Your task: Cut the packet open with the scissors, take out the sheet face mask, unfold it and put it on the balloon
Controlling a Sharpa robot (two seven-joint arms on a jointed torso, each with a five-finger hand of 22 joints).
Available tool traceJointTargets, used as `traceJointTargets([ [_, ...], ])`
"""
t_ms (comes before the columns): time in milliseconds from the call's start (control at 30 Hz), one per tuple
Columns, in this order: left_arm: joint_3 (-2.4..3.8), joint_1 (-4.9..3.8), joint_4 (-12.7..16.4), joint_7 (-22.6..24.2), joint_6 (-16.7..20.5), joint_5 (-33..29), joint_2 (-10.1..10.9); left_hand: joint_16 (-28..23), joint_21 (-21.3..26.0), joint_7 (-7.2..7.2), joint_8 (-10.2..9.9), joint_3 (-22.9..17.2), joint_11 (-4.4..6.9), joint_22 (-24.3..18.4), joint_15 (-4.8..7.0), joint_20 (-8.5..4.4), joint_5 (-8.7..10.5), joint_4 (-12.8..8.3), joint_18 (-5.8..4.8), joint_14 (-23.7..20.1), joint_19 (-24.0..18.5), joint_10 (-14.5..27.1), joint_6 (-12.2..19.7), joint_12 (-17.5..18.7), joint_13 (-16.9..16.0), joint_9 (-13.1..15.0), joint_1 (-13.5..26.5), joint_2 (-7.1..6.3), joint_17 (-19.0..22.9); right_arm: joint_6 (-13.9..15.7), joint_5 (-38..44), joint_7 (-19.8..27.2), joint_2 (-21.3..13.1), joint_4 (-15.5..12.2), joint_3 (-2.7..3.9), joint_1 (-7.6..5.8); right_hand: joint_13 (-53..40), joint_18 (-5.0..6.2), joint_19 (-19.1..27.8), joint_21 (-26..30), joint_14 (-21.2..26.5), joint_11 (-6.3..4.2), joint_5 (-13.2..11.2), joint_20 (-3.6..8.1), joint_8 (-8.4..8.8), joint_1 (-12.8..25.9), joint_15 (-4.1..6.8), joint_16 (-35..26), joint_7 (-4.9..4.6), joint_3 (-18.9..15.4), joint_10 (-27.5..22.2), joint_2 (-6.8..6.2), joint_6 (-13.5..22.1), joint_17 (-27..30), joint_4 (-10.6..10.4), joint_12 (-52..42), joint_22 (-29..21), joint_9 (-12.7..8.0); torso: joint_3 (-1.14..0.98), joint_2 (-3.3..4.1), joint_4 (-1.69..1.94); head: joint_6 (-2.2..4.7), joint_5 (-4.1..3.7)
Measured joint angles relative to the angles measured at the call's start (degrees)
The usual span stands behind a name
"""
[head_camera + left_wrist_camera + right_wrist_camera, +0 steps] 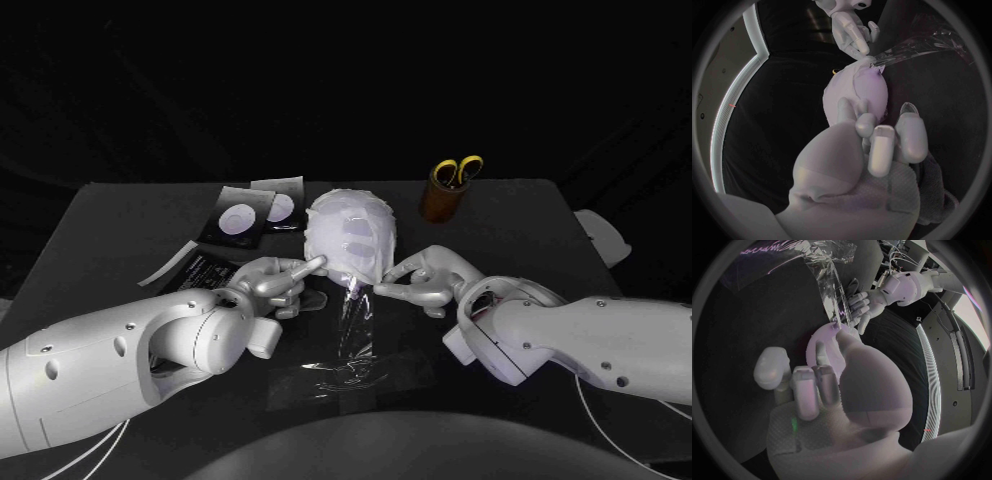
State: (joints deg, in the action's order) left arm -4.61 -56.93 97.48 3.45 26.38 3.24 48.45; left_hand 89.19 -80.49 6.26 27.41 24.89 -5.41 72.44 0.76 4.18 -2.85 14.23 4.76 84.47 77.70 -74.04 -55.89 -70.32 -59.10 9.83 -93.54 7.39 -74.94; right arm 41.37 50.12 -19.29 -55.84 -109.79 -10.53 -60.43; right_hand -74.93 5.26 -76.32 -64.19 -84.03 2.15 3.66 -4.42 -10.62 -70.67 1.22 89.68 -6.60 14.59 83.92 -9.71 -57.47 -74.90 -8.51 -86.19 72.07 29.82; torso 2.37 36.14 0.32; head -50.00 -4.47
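We are seeing the left hand (278, 283) pressing one fingertip on the sheet face mask (351, 232) covering the balloon (864, 92) mid-table, other fingers curled, gripping nothing. The right hand (421, 282) is touching its lower edge; we cannot tell its grip.

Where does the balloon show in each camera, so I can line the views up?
Head view: balloon at the middle of the table, between the left hand and the right hand.
Left wrist view: balloon straight ahead of the left hand's fingers.
Right wrist view: balloon just past the right hand's fingers.
Shared landmark: the clear film strip trailing from the balloon, seen in all three.
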Motion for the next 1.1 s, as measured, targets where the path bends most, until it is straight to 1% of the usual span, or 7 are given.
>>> traceJointTargets([
  [267,0.02,-0.01,-0.18,-1.1,1.06,0.68,-0.07,-0.05,0.0,0.41,-0.6,0.12,0.0,0.0,0.16,0.0,0.0,0.5,0.0,0.16,0.0,-0.01,0.45,0.01,0.01,0.0,0.87,-0.87,0.0,0.0,-0.03,0.04,-0.01,0.01,0.0,0.0,0.03,0.02,0.0,0.0,0.0,0.0,0.0,0.0,0.0,-0.21,0.0,0.12,0.21,-0.04,0.0,0.22,-0.21,-0.01,0.04,-0.19,-0.01,-0.01,-0.02,0.01,-0.02,0.0,0.03],
  [567,0.02,-0.02,-0.2,-2.09,2.36,0.88,-0.11,-0.06,0.0,1.32,-1.92,0.15,0.18,-0.23,0.15,0.0,0.0,1.75,-0.01,0.15,0.0,-0.19,3.19,0.02,0.83,-0.38,2.17,-2.48,0.0,-0.01,-0.12,0.11,-0.03,-0.01,0.0,0.0,0.0,0.0,0.0,0.01,0.01,0.0,0.0,0.0,0.0,-0.21,-0.01,0.12,0.21,-0.2,0.0,0.21,-0.21,-0.05,-0.12,-0.19,0.06,-0.03,0.0,0.01,-0.01,0.0,0.04],
  [767,0.02,-0.02,-0.13,-2.52,3.04,0.86,-0.16,-0.06,0.01,1.33,-1.92,0.15,0.18,-0.4,-0.05,0.03,0.0,1.75,-0.01,-0.05,-0.03,-0.2,3.2,0.02,0.83,-0.4,2.1,-2.42,0.0,-0.02,-0.19,0.15,-0.03,-0.01,0.0,0.0,-0.01,-0.01,0.0,0.01,0.01,0.0,0.0,0.0,0.0,-0.21,-0.01,0.08,0.21,-0.2,0.0,0.22,-0.2,-0.05,-0.12,-0.18,0.06,-0.04,0.01,0.02,0.02,0.0,0.13],
  [867,0.03,-0.03,-0.09,-2.56,3.37,0.79,-0.25,-0.07,0.01,1.33,-1.92,0.02,0.18,-0.4,-0.05,0.22,0.0,1.63,-0.02,-0.05,-0.21,-0.2,3.2,0.02,0.83,-0.36,0.9,-1.21,0.0,-0.03,-0.24,0.17,-0.02,-0.01,0.0,0.0,-0.02,-0.01,0.0,0.01,0.01,0.0,0.0,0.0,0.0,-0.21,-0.01,0.07,0.34,-0.2,0.0,0.22,-0.34,-0.05,-0.11,-0.18,0.06,-0.05,0.01,0.02,0.02,0.0,0.18],
  [933,0.04,-0.04,-0.07,-2.56,3.61,0.72,-0.3,-0.07,0.01,1.18,-1.92,-1.1,0.18,-0.39,-0.06,0.22,0.0,0.88,-0.04,-0.06,-0.21,-0.2,3.05,0.02,0.83,-0.25,-0.13,-0.19,0.0,-0.03,-0.26,0.18,-0.02,-0.01,0.0,0.0,-0.02,-0.02,0.0,0.01,0.01,0.0,0.0,0.0,0.0,-0.21,-0.01,0.07,0.37,-0.2,-0.01,0.21,-0.36,-0.04,-0.12,-0.18,0.06,-0.05,0.01,0.02,0.02,0.0,0.21],
  [1000,0.04,-0.04,-0.05,-2.49,3.92,0.63,-0.33,-0.07,0.01,0.72,-1.92,-2.87,0.18,-0.35,-0.14,0.22,0.0,0.09,-0.39,-0.15,-0.21,-0.2,2.18,0.02,0.83,-0.13,-2.25,1.93,0.0,-0.04,-0.29,0.2,-0.02,-0.01,0.0,0.0,-0.02,-0.02,0.01,0.01,0.01,0.0,0.0,0.0,0.0,-0.21,-0.01,0.06,0.37,-0.2,-0.01,0.22,-0.36,-0.01,-0.11,-0.18,0.06,-0.05,0.01,0.02,0.01,0.0,0.21],
  [1100,0.04,-0.04,-0.03,-2.22,4.44,0.41,-0.34,-0.08,0.02,0.19,-1.85,-4.36,0.18,-0.17,-0.15,0.22,0.0,-0.83,-0.4,-0.15,-0.21,-0.2,1.63,0.02,0.83,-0.08,-4.39,4.08,0.0,-0.05,-0.31,0.21,-0.02,-0.01,0.0,0.0,-0.02,-0.03,0.01,0.01,0.01,0.0,0.0,0.0,0.0,-0.44,-0.01,-0.06,0.37,-0.2,-0.01,0.44,-0.36,0.0,-0.11,-0.44,0.05,-0.06,0.01,0.02,0.01,0.0,0.22],
])
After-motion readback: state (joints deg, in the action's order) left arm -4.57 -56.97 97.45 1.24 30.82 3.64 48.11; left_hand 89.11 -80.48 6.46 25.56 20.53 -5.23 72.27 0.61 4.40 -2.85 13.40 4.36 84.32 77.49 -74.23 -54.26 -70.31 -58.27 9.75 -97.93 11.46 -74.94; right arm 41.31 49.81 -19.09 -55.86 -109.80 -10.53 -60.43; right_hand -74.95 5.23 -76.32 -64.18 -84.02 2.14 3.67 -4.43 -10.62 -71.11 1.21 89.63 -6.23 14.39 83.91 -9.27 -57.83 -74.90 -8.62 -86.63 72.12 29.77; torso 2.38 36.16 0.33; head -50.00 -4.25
